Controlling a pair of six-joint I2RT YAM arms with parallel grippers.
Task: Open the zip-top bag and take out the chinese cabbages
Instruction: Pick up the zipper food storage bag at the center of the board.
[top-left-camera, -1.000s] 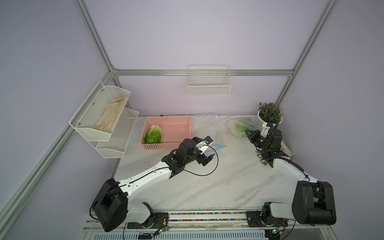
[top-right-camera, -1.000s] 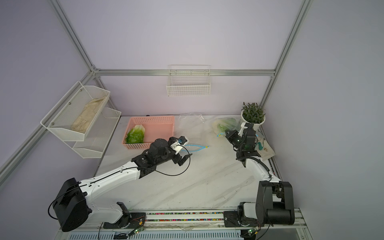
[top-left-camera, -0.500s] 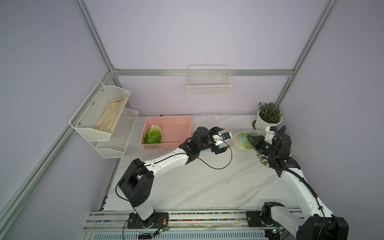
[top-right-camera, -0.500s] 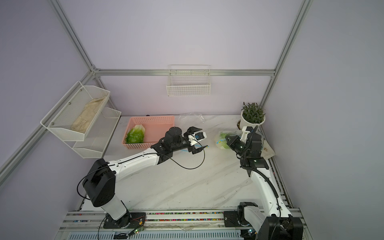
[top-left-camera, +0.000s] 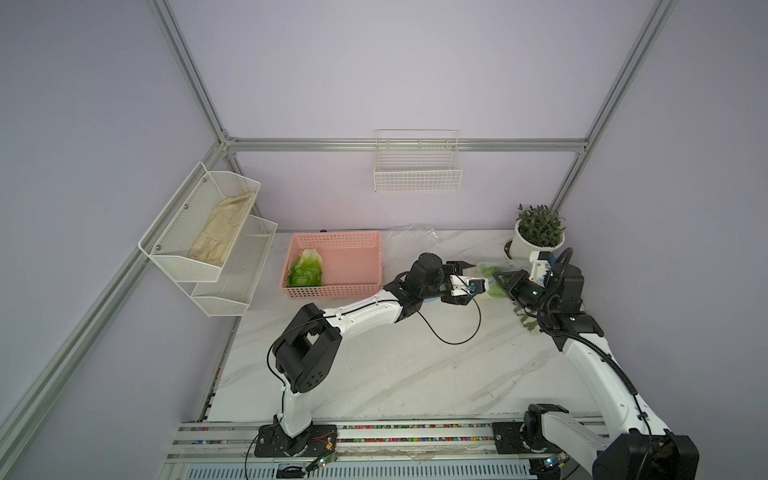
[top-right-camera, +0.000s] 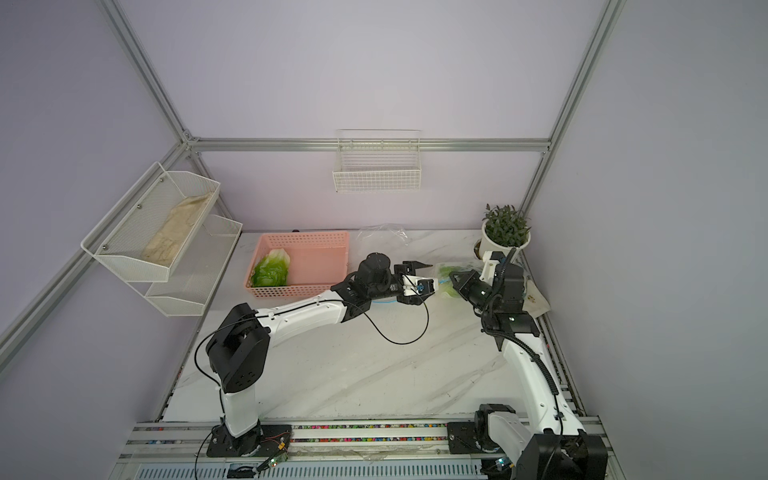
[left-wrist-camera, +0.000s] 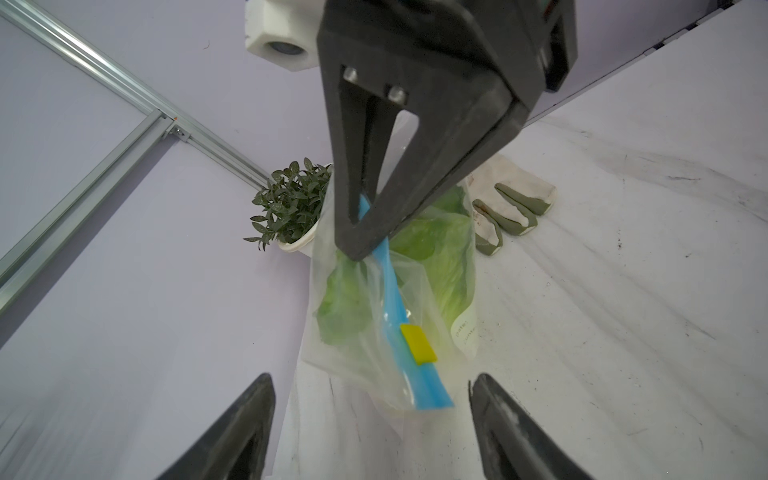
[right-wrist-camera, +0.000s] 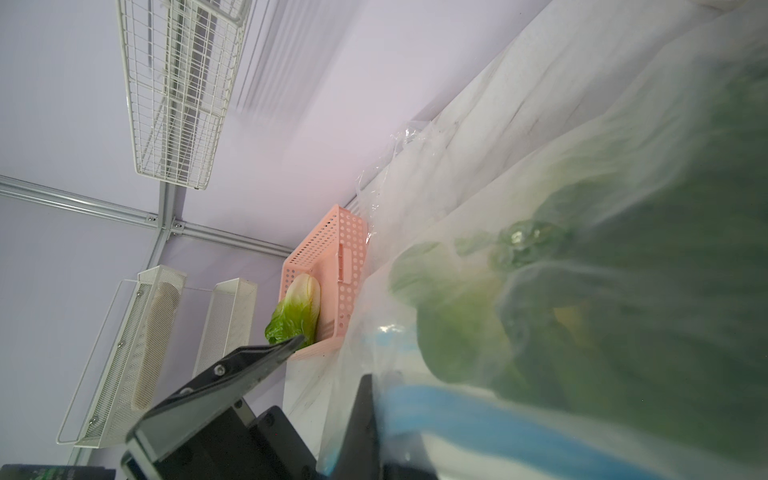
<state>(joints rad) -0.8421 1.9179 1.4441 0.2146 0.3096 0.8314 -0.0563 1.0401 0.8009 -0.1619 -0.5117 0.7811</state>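
chinese cabbages (left-wrist-camera: 440, 249): bright-green crinkled leaves inside the clear plastic zip-top bag (left-wrist-camera: 365, 357) (two leafy lumps show through the film, can't count heads). One more cabbage head (top-left-camera: 306, 269), pale stem and green leaf, lies loose at the left end of the pink perforated plastic basket (top-left-camera: 336, 236).

The bag is at the far right of the white marbled table (top-left-camera: 415, 365), near the dark-leaved plant in a white pot (top-left-camera: 538, 232). In both top views it sits between the two grippers. Whether it rests on the table or hangs clear, can't tell.

The blue zip strip (left-wrist-camera: 395, 307) runs along the bag's mouth, with the yellow slider (left-wrist-camera: 417, 344) near its free end. Mouth open or sealed: can't tell.

right gripper (left-wrist-camera: 360, 245): black fingers pinched tight on the blue strip, well up from the slider. The right wrist view is mostly blurred green leaf behind film.

left gripper (left-wrist-camera: 371, 380): fingers (left-wrist-camera: 249, 415) spread apart, holding nothing. The slider end of the bag shows in the gap ahead of the tips, no contact visible.

Around it:
- A white work glove with grey-green fingertips (left-wrist-camera: 511, 203) lies on the table just beyond the bag.
- Crumpled clear film (top-left-camera: 411, 235) is at the table's back edge, right of the basket.
- A white wire basket (top-left-camera: 417, 174) hangs on the back wall.
- A white two-tier mesh shelf (top-left-camera: 232, 291) is on the left wall, with a beige cloth (top-left-camera: 222, 228) in the upper tier.
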